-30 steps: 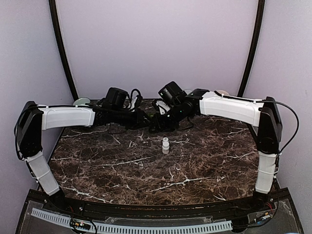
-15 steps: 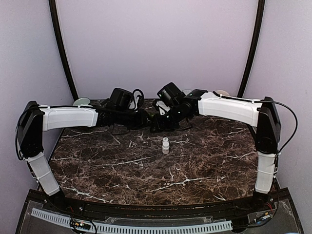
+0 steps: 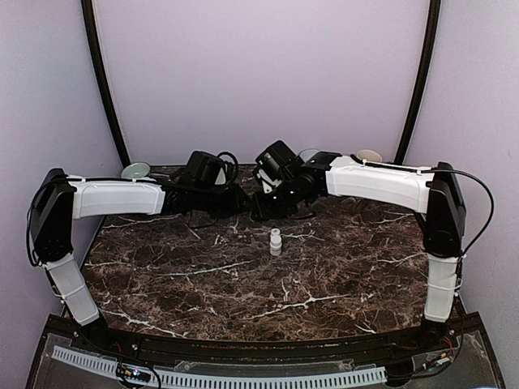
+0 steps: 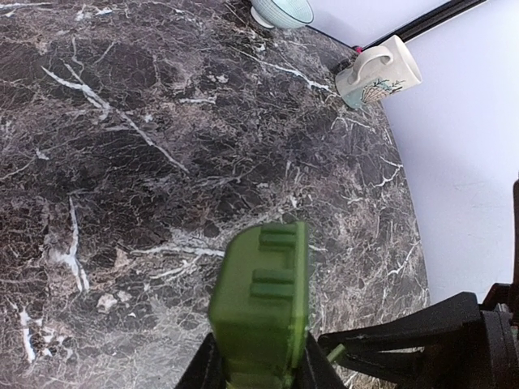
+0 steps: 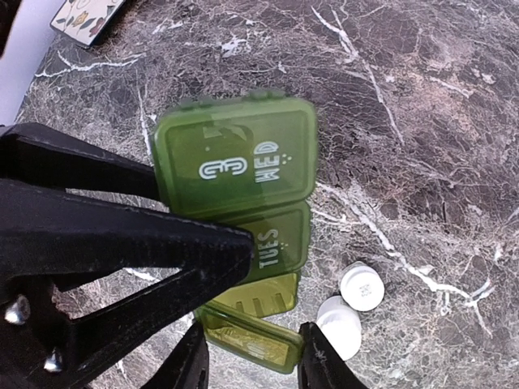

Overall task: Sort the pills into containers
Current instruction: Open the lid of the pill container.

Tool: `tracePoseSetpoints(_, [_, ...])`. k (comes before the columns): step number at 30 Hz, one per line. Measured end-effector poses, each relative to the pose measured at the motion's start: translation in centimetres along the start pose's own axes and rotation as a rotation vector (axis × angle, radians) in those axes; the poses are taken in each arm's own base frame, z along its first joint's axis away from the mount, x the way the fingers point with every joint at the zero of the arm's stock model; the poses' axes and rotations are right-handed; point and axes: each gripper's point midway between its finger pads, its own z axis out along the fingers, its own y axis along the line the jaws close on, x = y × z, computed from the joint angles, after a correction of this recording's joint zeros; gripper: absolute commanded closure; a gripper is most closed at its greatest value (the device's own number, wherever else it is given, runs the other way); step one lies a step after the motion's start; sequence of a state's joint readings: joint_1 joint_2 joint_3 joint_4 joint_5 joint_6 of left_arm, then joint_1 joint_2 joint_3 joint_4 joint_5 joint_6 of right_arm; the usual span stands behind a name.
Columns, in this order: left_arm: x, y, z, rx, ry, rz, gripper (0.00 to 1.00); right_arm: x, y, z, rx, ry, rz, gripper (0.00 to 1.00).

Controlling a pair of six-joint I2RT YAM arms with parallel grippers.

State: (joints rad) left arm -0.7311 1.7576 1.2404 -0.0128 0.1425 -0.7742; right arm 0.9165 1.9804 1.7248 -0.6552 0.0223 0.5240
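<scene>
Creeps slightly closer over the back of the marble surface [image 3: 162, 275], pinching the green pill organizer [image 5: 259, 243] in the left pincer [image 4: 259, 369], clamping its end in the right pincer [image 5: 250, 356], apparently raising the end lid [image 5: 235, 158] for filling.

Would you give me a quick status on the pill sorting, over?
Left gripper shut on the green pill organizer. Right gripper astride its end, grip unclear. White bottle stands apart, nothing blocking.
</scene>
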Motion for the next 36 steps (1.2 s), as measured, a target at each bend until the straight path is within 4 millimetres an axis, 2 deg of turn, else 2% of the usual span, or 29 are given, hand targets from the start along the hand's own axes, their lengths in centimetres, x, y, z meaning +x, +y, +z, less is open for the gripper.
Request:
tracePoseSetpoints(4, [0.1, 0.6, 0.1, -0.012, -0.008, 0.001, 1.00, 0.0, -0.2, 0.0, 0.007, 0.002, -0.003, 0.80])
tracePoseSetpoints(11, [0.1, 1.2, 0.4, 0.023, -0.017, -0.017, 1.00, -0.1, 0.0, -0.1, -0.006, -0.003, -0.009, 0.79])
tracePoseSetpoints(18, [-0.3, 1.8, 0.3, 0.057, -0.013, -0.040, 1.00, -0.3, 0.8, 0.0, -0.053, -0.007, -0.010, 0.94])
tracePoseSetpoints(23, [-0.2, 2.3, 0.9, 0.068, -0.001, -0.063, 1.00, -0.4, 1.5, -0.1, -0.085, -0.009, -0.020, 0.97])
tracePoseSetpoints(29, [-0.3, 2.0, 1.9, 0.080, 0.016, -0.095, 1.00, -0.4, 1.2, -0.1, -0.064, -0.003, -0.042, 0.97])
tracePoseSetpoints(32, [-0.5, 1.8, 2.2, 0.087, 0.015, -0.109, 1.00, -0.8, 1.2, -0.2, -0.048, -0.006, -0.058, 0.95])
tracePoseSetpoints(36, [-0.5, 1.6, 2.4, 0.103, 0.022, -0.133, 1.00, -0.9, 1.6, 0.0, -0.038, -0.005, -0.082, 0.79])
